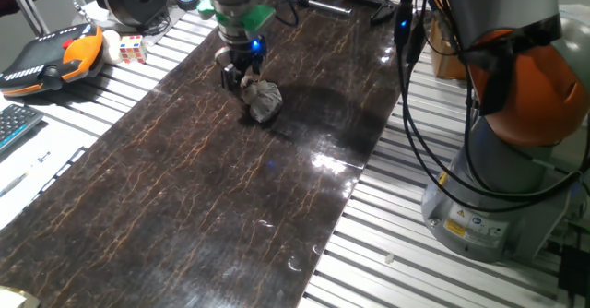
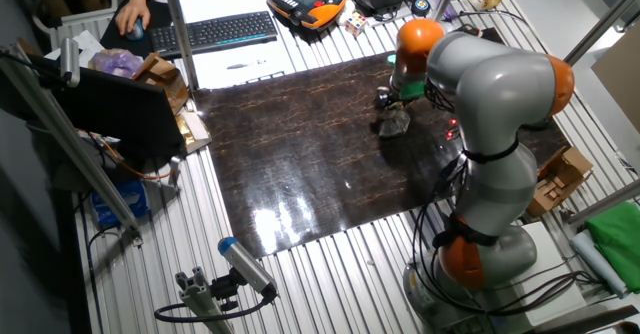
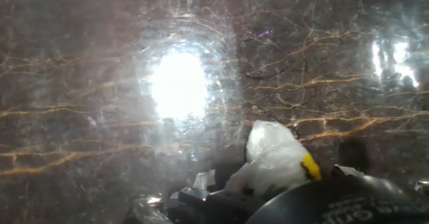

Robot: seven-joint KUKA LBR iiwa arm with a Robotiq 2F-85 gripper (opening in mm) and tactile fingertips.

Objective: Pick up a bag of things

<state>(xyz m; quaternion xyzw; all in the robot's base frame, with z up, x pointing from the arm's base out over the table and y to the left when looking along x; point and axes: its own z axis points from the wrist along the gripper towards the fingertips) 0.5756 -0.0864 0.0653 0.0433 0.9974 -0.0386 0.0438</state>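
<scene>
Nearest the hand camera: bag of things (image 3: 273,162) fills the lower frame, white crinkled plastic with a yellow spot on its edge, dark slab showing behind it. That reads as the bag sitting right at the fingers.

One fixed view: hand (image 1: 241,76) is low over the dark marbled slab (image 1: 184,188) on the tabletop, wrist vertical, and the bag (image 1: 264,100) touches its tip, bulging out to the side toward the arm's base. Probably approached top-down because the bag is a soft lump with no edge to hook.

Can't tell whether the fingers have closed on plastic or just straddle it, nor whether the bag is off the slab.

Further back from the bag: orange teach pendant (image 1: 55,57), small multicoloured cube (image 1: 132,48) beside it, both well apart from the bag and off the slab.
</scene>
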